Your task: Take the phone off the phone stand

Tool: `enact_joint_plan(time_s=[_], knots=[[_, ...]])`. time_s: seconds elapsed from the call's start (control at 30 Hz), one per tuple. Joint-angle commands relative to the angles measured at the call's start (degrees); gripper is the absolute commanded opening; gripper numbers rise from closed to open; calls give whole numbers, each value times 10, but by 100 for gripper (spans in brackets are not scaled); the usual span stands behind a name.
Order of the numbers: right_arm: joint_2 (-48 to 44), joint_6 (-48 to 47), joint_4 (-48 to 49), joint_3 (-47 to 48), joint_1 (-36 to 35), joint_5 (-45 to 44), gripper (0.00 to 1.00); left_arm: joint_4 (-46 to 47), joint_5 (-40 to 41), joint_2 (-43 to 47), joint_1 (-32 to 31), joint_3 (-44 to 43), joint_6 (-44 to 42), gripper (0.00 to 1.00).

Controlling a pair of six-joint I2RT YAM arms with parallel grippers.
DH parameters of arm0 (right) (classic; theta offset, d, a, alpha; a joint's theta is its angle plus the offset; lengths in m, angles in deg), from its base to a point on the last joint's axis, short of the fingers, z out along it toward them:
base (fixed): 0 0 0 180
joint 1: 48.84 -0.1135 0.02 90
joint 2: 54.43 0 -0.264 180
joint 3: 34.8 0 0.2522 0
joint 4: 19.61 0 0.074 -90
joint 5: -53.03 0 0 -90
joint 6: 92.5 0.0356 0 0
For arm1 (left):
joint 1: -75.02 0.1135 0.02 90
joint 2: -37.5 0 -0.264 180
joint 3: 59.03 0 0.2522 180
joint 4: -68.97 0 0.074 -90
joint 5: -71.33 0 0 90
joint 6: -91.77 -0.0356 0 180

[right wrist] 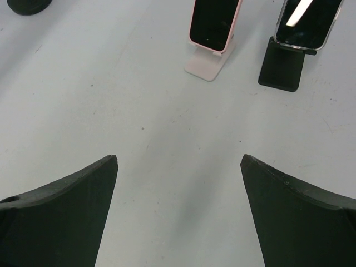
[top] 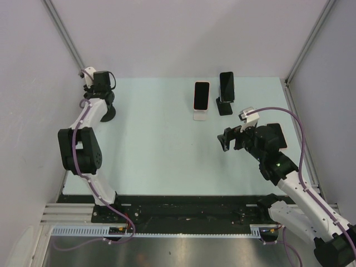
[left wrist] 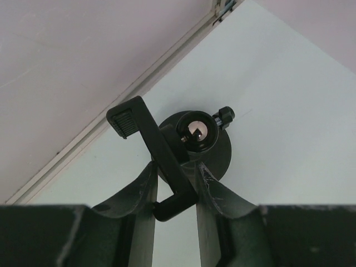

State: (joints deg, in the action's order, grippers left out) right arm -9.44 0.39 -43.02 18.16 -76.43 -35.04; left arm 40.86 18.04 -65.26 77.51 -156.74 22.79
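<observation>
A pink phone (top: 201, 95) leans on a pale pink stand (top: 199, 115) at the back middle of the table. Beside it on the right, a black phone (top: 226, 85) leans on a black stand (top: 223, 107). Both show in the right wrist view, pink phone (right wrist: 214, 22) and black phone (right wrist: 308, 22). My right gripper (top: 227, 139) is open and empty, well short of both stands (right wrist: 179, 161). My left gripper (top: 104, 105) at the far left is shut on the clamp arm (left wrist: 161, 150) of an empty black round-based stand (left wrist: 219, 156).
The round-based stand (top: 107, 115) sits near the table's back left corner by the wall. Enclosure walls and corner posts (top: 62, 28) ring the table. The right arm's purple cable (top: 295, 119) loops over the right side.
</observation>
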Motion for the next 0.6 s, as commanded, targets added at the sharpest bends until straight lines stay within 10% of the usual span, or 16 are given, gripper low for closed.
enact_joint_plan(time_s=[0.0, 0.17, 0.57], knots=[[2, -7, 4, -4, -3, -7, 98, 51, 16, -4, 13, -47, 5, 0], [7, -7, 3, -4, -2, -8, 98, 52, 19, -11, 15, -48, -13, 10], [-11, 0, 3, -3, -3, -11, 99, 52, -7, 53, 16, -17, -12, 83]])
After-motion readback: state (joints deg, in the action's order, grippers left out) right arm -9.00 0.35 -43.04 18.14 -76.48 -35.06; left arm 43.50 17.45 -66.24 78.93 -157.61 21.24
